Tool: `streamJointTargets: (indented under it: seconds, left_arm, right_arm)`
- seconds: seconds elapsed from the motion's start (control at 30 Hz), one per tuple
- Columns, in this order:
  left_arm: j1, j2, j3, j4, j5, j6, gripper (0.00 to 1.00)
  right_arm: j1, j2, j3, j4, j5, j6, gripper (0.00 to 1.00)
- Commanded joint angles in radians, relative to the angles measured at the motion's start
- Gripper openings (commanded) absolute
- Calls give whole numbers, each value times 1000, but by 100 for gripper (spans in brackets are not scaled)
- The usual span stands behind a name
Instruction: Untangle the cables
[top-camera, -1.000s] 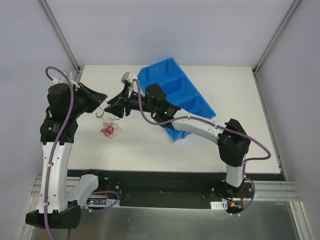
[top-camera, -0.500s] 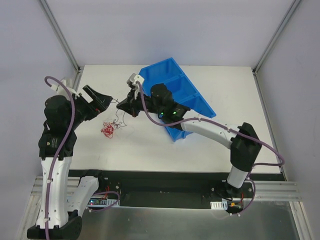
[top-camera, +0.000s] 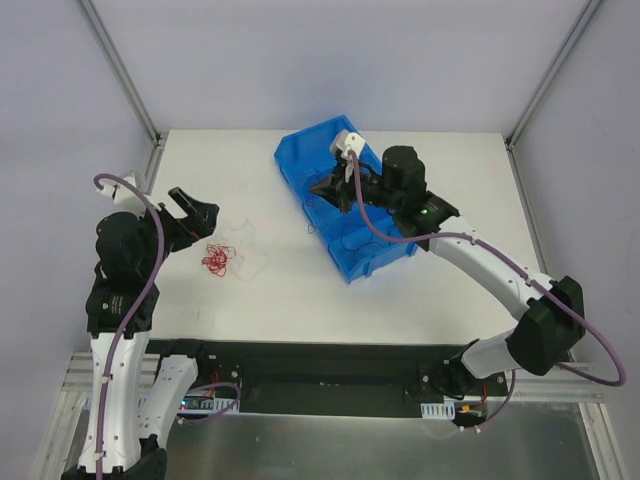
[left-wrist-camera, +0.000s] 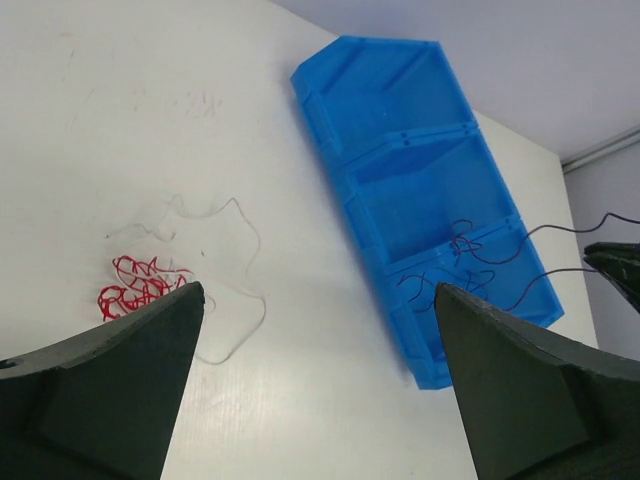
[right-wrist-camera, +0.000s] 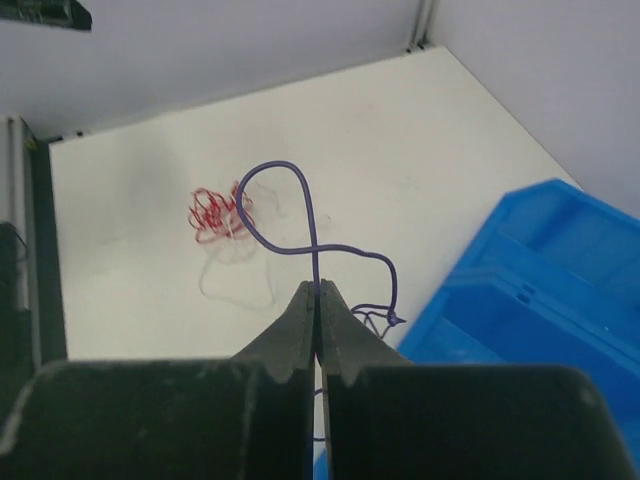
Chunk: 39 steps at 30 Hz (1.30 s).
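Observation:
My right gripper (top-camera: 322, 188) (right-wrist-camera: 318, 290) hangs over the blue bin (top-camera: 310, 137), shut on a thin dark cable (right-wrist-camera: 300, 215) that loops up from its tips. In the left wrist view the dark cable (left-wrist-camera: 470, 262) trails across the bin's near compartment. The red cable (top-camera: 216, 259) (left-wrist-camera: 140, 290) (right-wrist-camera: 215, 212) lies curled on the white table. The white cable (left-wrist-camera: 240, 270) (right-wrist-camera: 235, 280) sprawls beside it, partly touching it. My left gripper (top-camera: 195, 215) (left-wrist-camera: 318, 290) is open and empty, up and left of the red cable.
The blue bin (left-wrist-camera: 345, 180) (right-wrist-camera: 560, 250) has three compartments and lies diagonally across the table's middle back. Grey frame posts stand at the back corners. A black rail runs along the table's near edge.
The right gripper shut on the dark cable and carried it right, away from the pile, to above the bin. The left gripper opened and drew back left. Red and white cables stayed.

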Motion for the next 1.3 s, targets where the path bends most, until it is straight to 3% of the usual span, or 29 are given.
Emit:
streamJointTargets:
  seconds: [0.0, 0.33, 0.47, 0.6, 0.77, 0.9, 1.07, 1.27]
  left_arm:
    - [-3, 45, -53, 86, 38, 29, 98]
    - [-3, 126, -99, 134, 103, 39, 98]
    - [-5, 198, -95, 143, 159, 45, 97]
    - [-3, 321, -84, 143, 266, 46, 93]
    - [-3, 508, -65, 138, 423, 69, 82]
    - [-61, 646, 8, 68, 362, 143, 78]
    - [-124, 801, 151, -36, 187, 223, 78]
    - [-144, 1005, 297, -171, 106, 321, 70]
  right_arm:
    - [-86, -81, -86, -95, -79, -207, 0]
    - [-339, -162, -210, -252, -221, -326, 0]
    - [-395, -179, -228, -314, -192, -371, 0]
    - [-418, -161, -227, -348, -172, -392, 0]
    - [-416, -43, -129, -555, -176, -474, 0]
    - [-415, -3, -107, -612, -138, -508, 1]
    - [-401, 29, -83, -649, -95, -515, 17]
    - [-398, -20, -106, -556, 12, -427, 47]
